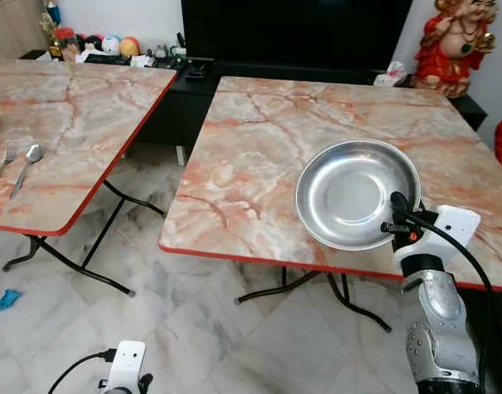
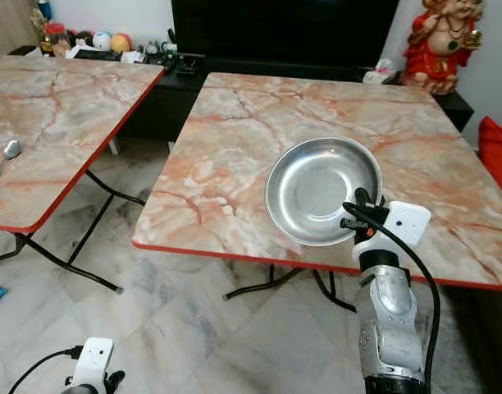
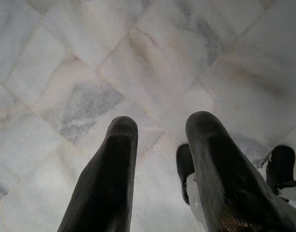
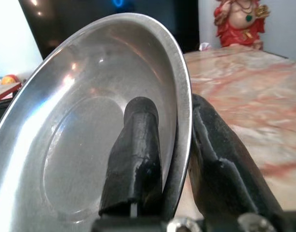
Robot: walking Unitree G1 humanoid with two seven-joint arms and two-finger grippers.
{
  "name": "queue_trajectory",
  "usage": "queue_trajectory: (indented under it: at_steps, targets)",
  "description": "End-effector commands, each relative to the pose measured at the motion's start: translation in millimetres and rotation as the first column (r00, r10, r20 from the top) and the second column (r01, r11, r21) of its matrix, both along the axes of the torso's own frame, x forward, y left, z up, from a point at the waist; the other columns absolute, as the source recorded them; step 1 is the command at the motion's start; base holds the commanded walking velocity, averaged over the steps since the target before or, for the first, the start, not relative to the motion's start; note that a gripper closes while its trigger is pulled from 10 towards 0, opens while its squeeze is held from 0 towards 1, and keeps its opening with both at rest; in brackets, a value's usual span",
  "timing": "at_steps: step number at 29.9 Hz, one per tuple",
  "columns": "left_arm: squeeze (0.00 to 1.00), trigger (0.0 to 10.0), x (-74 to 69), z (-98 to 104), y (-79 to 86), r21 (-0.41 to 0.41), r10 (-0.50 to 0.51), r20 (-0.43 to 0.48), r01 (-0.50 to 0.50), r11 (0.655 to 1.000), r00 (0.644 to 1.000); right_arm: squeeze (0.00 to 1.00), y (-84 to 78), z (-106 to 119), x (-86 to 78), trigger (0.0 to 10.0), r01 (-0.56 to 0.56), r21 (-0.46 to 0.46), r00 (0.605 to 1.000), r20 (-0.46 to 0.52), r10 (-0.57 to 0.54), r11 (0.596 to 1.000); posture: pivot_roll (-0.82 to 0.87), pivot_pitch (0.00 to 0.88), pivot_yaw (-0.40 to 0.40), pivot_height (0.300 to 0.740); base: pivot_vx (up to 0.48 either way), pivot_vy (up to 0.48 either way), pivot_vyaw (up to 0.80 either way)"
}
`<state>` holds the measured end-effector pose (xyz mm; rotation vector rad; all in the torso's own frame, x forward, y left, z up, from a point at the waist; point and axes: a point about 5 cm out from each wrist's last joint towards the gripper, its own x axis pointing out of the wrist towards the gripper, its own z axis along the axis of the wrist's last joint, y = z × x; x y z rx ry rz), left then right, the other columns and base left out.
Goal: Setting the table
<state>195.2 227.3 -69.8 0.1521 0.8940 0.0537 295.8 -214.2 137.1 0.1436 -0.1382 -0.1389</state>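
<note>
The right gripper (image 4: 170, 159) is clamped on the rim of a steel plate (image 1: 353, 193), one finger inside the bowl, the other outside, squeezing the edge between them. The plate sits over the near right part of the marble-topped table (image 1: 259, 139), close to its red front edge; it is lifted and tilted, not resting flat. On the second table (image 1: 62, 123) to the left lie a fork (image 1: 3, 164) and a spoon (image 1: 29, 160). The left gripper (image 3: 160, 159) hangs over the tiled floor (image 3: 90, 72), fingers parted, holding nothing.

Head stereo downward; wrist close-ups.
</note>
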Motion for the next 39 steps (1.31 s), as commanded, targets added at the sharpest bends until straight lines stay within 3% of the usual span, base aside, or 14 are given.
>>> queue_trajectory:
  at_steps: [1,13,21,27,29,32,35,39]
  targets:
    - [0.0,10.0,-0.2,-1,-3.0,-0.01,0.006,0.0,-0.006,1.0,1.0,0.0,-0.1,6,1.5,10.0,0.001,0.001,1.0,0.028,-0.001,1.0,0.04,0.0,-0.039,0.74,0.33,0.0,0.0]
    - [0.0,10.0,0.6,-1,-3.8,-0.01,-0.001,0.0,0.001,1.0,1.0,0.0,4.8,6,2.4,10.0,-0.011,0.01,1.0,0.029,0.011,1.0,0.04,0.0,-0.039,0.74,0.327,0.0,0.0]
    - [0.0,10.0,-0.2,-1,-4.6,-0.014,-0.006,-0.007,0.006,1.0,1.0,0.0,-3.5,3,-2.2,10.0,0.014,-0.006,1.0,0.006,-0.014,1.0,0.03,0.001,-0.037,0.74,0.14,0.0,0.0]
    - [0.0,10.0,-3.0,-3,-4.0,-0.012,-0.001,-0.015,0.001,1.0,1.0,0.0,-12.3,0,-14.2,10.0,0.036,0.056,0.999,-0.027,-0.034,0.998,0.03,0.006,-0.042,0.74,0.0,0.0,0.0]
    - [0.0,10.0,-4.1,-3,-3.4,-0.01,0.0,-0.018,-0.001,1.0,1.0,0.0,-19.0,-10,-27.3,10.0,0.049,0.059,0.992,-0.12,-0.042,0.997,0.02,0.009,-0.043,0.74,0.0,0.0,0.0]
    - [0.0,10.0,-5.1,-4,-3.1,-0.009,0.001,-0.022,-0.001,1.0,1.0,0.0,-23.3,-14,-34.5,10.0,0.069,0.136,0.987,-0.151,-0.048,0.988,0.02,0.01,-0.043,0.74,0.0,0.0,0.0]
    - [0.0,10.0,-5.3,-4,-3.2,-0.009,-0.001,-0.024,0.0,1.0,1.0,0.0,-27.6,-16,-39.5,10.0,0.081,0.157,0.982,-0.183,-0.052,0.984,0.01,0.01,-0.042,0.74,0.0,0.0,0.0]
    - [0.0,10.0,-5.9,-4,-4.2,-0.01,-0.004,-0.029,0.004,1.0,1.0,0.0,-41.8,-17,-47.1,10.0,0.092,0.102,0.967,-0.248,-0.064,0.991,0.01,0.009,-0.042,0.74,0.0,0.0,0.0]
